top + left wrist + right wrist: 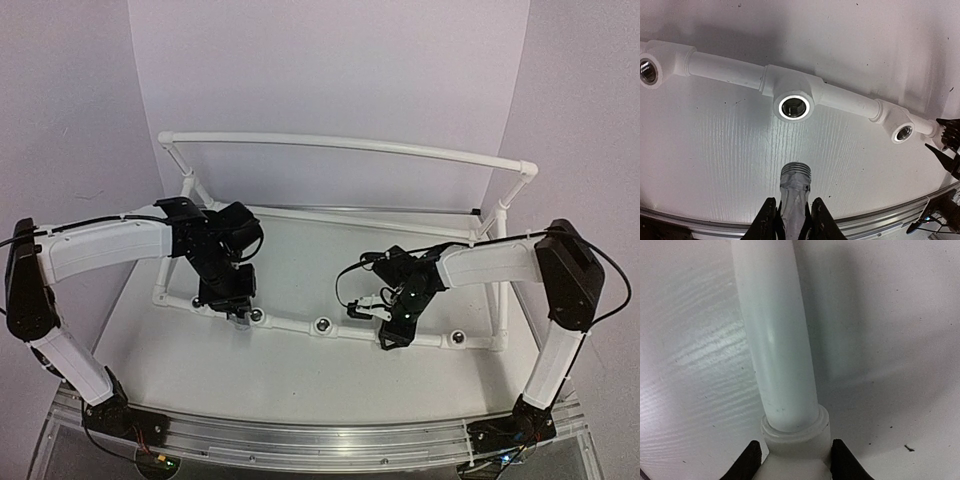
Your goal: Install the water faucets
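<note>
Status check: the faucet point(795, 192) wasn't in yet; the left gripper point(792, 226) had it pinched tight between its fingers, threaded end leading, just short of the front rail point(725, 70) and lined up with the rail's middle socket point(794, 106); close, not touching. The end socket point(647, 71) and the far socket point(902, 133) on that rail looked empty too; I'd say nothing was installed, all the screwing-in was left, and only one faucet showed anywhere. The right gripper point(795, 465) straddled a fitting point(795, 437) on the same rail, fingers point(747, 462) either side; couldn't tell if it was actually squeezing. No brand, label or writing I could read.
</note>
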`<state>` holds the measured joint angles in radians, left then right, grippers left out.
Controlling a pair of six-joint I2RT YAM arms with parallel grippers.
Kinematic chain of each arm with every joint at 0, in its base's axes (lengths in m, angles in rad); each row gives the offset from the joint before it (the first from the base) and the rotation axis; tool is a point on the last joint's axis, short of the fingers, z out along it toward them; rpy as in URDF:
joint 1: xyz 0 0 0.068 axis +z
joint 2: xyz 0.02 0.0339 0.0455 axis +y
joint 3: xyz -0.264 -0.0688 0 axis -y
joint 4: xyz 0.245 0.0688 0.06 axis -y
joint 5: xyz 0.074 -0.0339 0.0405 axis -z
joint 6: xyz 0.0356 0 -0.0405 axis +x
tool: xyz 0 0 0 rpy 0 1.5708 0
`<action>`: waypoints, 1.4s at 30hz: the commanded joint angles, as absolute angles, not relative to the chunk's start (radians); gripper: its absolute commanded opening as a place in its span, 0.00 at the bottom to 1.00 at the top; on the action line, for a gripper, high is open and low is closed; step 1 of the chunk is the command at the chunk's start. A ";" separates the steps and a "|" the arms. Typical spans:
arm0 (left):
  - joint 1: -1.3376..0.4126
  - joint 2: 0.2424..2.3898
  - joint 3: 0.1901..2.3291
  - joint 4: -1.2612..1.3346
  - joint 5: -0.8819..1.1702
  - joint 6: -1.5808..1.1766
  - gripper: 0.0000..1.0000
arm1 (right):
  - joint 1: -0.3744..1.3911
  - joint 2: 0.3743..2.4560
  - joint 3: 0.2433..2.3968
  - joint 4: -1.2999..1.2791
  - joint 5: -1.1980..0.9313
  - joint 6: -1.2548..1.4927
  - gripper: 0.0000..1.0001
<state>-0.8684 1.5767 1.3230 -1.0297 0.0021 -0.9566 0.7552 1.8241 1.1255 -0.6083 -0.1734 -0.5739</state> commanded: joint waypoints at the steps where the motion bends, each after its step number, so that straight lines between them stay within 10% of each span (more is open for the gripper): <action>1: -0.867 1.538 1.320 -1.021 -0.031 -0.847 0.00 | 0.787 1.816 1.119 -0.641 -0.402 -0.474 0.62; 42: -0.867 1.600 1.139 -0.757 -0.145 -0.597 0.00 | 0.788 1.796 1.049 -0.561 -0.298 -0.476 0.65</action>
<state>-0.8688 1.6169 1.1478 -0.8017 -0.1232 -0.6172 0.7758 1.8103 1.0546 -0.5221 -0.2738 -0.4763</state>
